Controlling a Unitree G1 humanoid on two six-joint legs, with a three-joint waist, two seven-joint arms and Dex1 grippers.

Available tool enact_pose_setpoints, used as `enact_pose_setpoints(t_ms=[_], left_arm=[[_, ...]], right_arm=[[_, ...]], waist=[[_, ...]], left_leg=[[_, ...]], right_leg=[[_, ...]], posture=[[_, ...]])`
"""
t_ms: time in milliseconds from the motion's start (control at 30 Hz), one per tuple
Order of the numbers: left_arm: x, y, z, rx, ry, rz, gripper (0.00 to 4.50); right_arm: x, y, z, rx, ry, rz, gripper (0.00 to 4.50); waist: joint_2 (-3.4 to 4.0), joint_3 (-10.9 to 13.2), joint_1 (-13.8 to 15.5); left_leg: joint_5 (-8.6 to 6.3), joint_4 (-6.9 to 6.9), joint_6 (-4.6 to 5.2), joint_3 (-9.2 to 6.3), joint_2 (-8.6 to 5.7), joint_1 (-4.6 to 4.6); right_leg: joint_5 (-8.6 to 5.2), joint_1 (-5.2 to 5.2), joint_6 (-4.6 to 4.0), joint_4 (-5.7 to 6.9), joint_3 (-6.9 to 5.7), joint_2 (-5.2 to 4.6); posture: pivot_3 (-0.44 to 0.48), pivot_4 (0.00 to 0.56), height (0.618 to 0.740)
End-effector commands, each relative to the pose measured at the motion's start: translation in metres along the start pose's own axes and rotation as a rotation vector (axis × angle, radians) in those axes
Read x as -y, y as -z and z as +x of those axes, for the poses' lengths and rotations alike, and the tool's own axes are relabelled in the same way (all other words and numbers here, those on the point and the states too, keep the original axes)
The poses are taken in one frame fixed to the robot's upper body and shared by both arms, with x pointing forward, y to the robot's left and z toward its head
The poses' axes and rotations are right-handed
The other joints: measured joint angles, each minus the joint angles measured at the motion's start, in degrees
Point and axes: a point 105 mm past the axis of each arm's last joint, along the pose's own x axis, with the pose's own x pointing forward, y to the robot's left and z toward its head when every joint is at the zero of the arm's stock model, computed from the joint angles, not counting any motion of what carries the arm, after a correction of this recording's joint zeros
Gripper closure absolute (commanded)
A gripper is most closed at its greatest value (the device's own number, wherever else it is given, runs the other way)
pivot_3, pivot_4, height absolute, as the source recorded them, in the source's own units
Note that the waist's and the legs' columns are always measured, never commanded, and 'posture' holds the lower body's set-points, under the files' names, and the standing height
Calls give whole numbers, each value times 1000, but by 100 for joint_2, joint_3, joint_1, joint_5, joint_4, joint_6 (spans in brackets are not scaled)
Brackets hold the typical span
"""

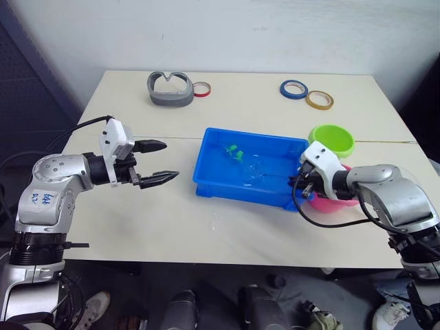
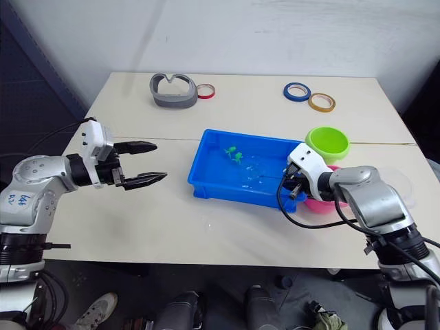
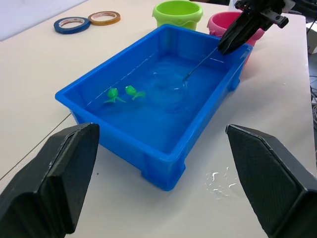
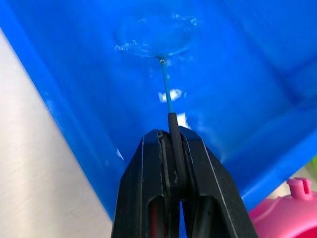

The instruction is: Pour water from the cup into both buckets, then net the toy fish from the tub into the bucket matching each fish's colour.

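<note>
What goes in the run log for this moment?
right pincer: shut on net, dipped in tub | left pincer: open | two green fish in tub

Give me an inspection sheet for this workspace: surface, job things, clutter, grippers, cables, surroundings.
Surface: pale table, small water splashes in front of the tub.
Job's things: blue tub holds water and two green fish; net dipped in the water; green bucket and pink bucket beside the tub's right end.
Clutter: grey curved holder, red tape ring, blue tape ring, tan tape ring.
Grippers: left gripper open, empty; right gripper shut on the net's handle.
Cables: black cable loops under the right wrist.
Surroundings: white wall.
</note>
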Motion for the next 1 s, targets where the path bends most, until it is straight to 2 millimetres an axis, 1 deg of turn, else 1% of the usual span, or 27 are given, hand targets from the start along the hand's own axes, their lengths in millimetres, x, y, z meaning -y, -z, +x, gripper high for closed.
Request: enact_pose_setpoints(t_ms=[33, 167, 300, 633, 767, 867, 1000], left_arm=[[-2, -17, -8, 23, -29, 61, 41], [-1, -19, -10, 25, -34, 61, 41], [0, -19, -11, 22, -40, 63, 41], [-2, -21, -15, 14, -55, 67, 41], [-2, -21, -16, 11, -57, 67, 41], [-2, -21, -16, 10, -56, 66, 41], [-2, -21, -15, 14, -53, 65, 41]], right_arm=[[7, -9, 2, 24, 40, -12, 4500], [5, -10, 9, 34, 42, 2, 4500], [5, -18, 16, 72, 42, 20, 4500], [6, -30, 23, 120, 44, 34, 4500], [9, -38, 13, 154, 47, 43, 4500], [7, -43, 9, 175, 34, 54, 4500], [6, -46, -3, 195, 24, 60, 4500]], waist=[[0, 0, -1], [0, 0, -8], [0, 0, -16], [0, 0, -16], [0, 0, -10], [0, 0, -9], [0, 0, -15]], left_leg=[[0, -1, 0, 0, 0, 0], [0, -5, -1, 0, 0, 0], [-1, -5, -1, 2, 0, -1], [-1, -7, -2, 1, 0, -2], [-1, -8, -2, 1, 0, -3], [-1, -9, -2, 1, 0, -5], [-2, -12, -2, 1, 0, -5]], right_leg=[[0, 0, 0, 1, 0, 0], [0, -3, 0, 1, -1, 1], [0, -6, 0, 2, 0, 1], [0, -9, 0, 1, -1, 1], [0, -10, 0, 1, -2, 0], [0, -10, 0, 0, -2, 0], [0, -15, 0, 0, -1, 0]], posture=[[0, 150, 740], [0, 150, 740], [0, 150, 740], [0, 150, 740], [0, 150, 740], [0, 150, 740], [0, 150, 740]])
